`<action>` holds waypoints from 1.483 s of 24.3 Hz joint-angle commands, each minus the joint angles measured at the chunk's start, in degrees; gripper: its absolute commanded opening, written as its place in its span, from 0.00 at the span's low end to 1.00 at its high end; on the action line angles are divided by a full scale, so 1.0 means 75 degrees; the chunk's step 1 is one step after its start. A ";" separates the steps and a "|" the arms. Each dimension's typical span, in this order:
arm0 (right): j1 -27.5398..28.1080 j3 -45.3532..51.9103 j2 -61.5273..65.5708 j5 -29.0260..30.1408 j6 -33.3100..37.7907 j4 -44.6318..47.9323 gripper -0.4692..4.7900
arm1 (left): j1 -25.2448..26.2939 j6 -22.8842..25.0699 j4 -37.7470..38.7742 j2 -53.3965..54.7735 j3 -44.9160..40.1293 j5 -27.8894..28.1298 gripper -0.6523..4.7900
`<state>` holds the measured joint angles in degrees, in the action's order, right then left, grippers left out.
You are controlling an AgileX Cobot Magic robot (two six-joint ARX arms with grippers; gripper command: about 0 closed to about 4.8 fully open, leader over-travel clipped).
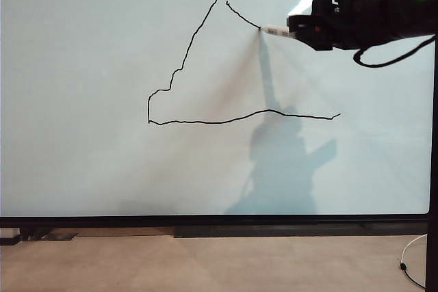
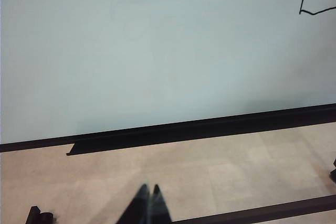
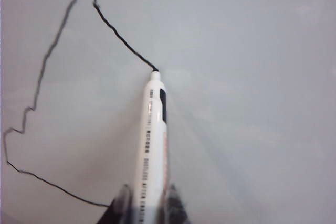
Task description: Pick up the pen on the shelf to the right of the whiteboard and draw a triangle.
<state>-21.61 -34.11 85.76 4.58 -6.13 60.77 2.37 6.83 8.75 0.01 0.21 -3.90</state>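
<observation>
The right gripper (image 3: 146, 203) is pinching the pen (image 3: 153, 140) by its barrel between both fingers (image 3: 119, 205), reaching in from the upper right of the whiteboard (image 1: 82, 46); the pen's black tip is touching the board at the lower end of a short stroke running down from the peak; the triangle (image 1: 205, 122) is standing unfinished, its left side and wavy base drawn, the right side only begun; the left gripper (image 2: 148, 203), fingers pressed together, is hanging low over the beige floor (image 2: 220, 171) below the board's black frame (image 2: 210, 128).
</observation>
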 commanded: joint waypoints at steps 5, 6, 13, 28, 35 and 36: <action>0.0286 0.0373 0.0006 -0.0391 0.0076 0.0344 0.08 | -0.0003 0.0006 -0.0085 0.0000 0.0026 -0.0023 0.11; 0.0306 0.0402 0.0020 -0.0388 0.0079 0.0344 0.08 | -0.0003 0.0006 -0.0085 0.0000 0.0026 -0.0023 0.11; 0.0417 0.0472 0.0647 -0.0265 0.0323 0.0711 0.08 | -0.0003 0.0006 -0.0082 0.0000 0.0026 -0.0020 0.11; 0.0650 0.1058 0.0772 -0.0254 0.0414 0.1195 0.08 | -0.0003 0.0006 -0.0082 0.0000 0.0026 -0.0020 0.11; 0.0764 0.1201 0.0772 -0.0251 0.0414 0.1209 0.08 | -0.0003 0.0006 -0.0082 0.0000 0.0026 -0.0020 0.11; 0.0778 0.1201 0.0772 -0.0251 0.0414 0.1180 0.08 | -0.0003 0.0006 -0.0085 0.0000 0.0026 -0.0020 0.11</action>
<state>-15.97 -25.02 91.72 2.81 -3.36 68.71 2.37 6.83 8.75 0.01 0.21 -3.90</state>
